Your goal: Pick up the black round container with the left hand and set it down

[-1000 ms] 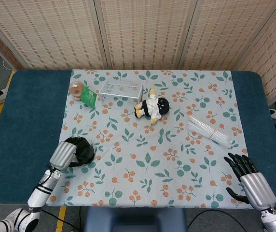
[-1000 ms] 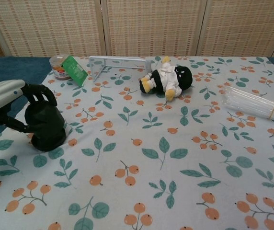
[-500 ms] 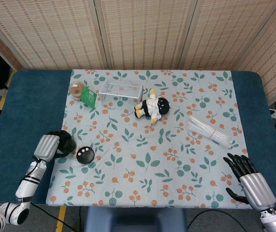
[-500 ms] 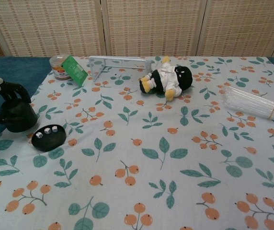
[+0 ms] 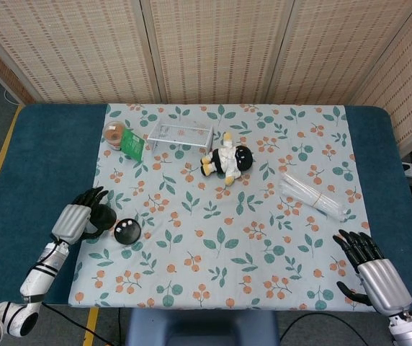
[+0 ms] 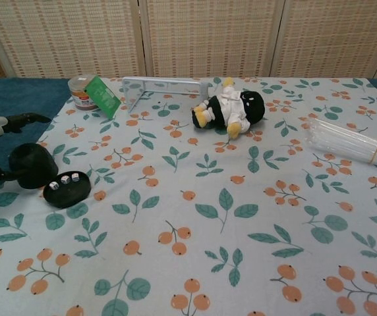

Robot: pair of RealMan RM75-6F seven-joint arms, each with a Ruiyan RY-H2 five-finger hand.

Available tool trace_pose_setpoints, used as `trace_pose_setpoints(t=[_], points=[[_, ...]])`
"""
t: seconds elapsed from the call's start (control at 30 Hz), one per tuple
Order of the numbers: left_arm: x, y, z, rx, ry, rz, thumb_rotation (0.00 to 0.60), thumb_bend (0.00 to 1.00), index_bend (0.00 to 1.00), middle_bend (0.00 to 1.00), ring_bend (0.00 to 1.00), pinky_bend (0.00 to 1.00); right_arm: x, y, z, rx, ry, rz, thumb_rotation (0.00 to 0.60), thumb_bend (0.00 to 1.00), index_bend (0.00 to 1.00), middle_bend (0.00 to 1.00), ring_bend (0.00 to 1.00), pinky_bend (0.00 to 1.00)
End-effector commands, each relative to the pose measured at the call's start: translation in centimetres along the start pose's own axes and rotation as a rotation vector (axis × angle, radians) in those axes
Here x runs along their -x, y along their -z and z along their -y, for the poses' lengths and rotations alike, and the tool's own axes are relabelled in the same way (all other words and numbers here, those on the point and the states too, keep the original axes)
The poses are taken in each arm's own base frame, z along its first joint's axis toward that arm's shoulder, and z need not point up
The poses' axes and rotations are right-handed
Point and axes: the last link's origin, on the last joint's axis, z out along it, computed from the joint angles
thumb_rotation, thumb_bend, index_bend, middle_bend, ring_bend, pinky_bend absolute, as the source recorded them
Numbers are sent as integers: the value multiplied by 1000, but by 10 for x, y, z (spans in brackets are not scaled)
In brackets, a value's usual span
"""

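The black round container (image 5: 104, 218) (image 6: 33, 165) stands on the floral cloth near the left edge. Just to its right lies a flat black base (image 5: 127, 230) (image 6: 67, 191) with small white dice on it. My left hand (image 5: 77, 216) (image 6: 4, 125) is right beside the container on its left, fingers spread and lifted off it, holding nothing. My right hand (image 5: 370, 264) hovers over the near right corner of the table with its fingers apart and empty; the chest view does not show it.
A black-and-white plush toy (image 5: 229, 160) (image 6: 233, 108) lies mid-table. A clear stand (image 5: 181, 133), a green packet (image 5: 133, 146) and a small jar (image 5: 114, 132) sit at the back left. A bundle of clear sticks (image 5: 314, 196) lies on the right.
My left hand lifted the container off the dice base, carried it left, set it on the cloth and spread its fingers off it. The right hand stayed put.
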Motion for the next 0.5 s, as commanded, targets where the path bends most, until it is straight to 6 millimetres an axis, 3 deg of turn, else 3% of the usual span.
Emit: trace_pose_setpoints(t=[0.03, 0.13, 0.23, 0.37, 0.43, 0.5], points=[[-16, 9, -10, 46, 45, -81, 600, 310, 0, 0, 0, 102, -1, 2, 0, -5, -2, -5, 600, 181, 0, 0, 0, 0], [-34, 30, -19, 113, -13, -168, 600, 311, 0, 0, 0, 73, -2, 3, 0, -8, -4, -7, 600, 180, 0, 0, 0, 0], [-43, 75, -29, 179, -84, -196, 600, 320, 0, 0, 0, 58, -4, 5, -1, -3, -5, -6, 600, 181, 0, 0, 0, 0], [-30, 150, -30, 130, -103, -194, 600, 322, 0, 0, 0, 52, -6, 7, -2, 4, -9, 0, 600, 181, 0, 0, 0, 0], [-19, 167, -26, 88, -109, -195, 600, 321, 0, 0, 0, 46, -6, 7, -2, 4, -9, -1, 600, 181, 0, 0, 0, 0], [-10, 171, -20, 70, -181, -159, 600, 322, 0, 0, 0, 36, -5, 6, 0, -4, -12, 0, 600, 180, 0, 0, 0, 0]])
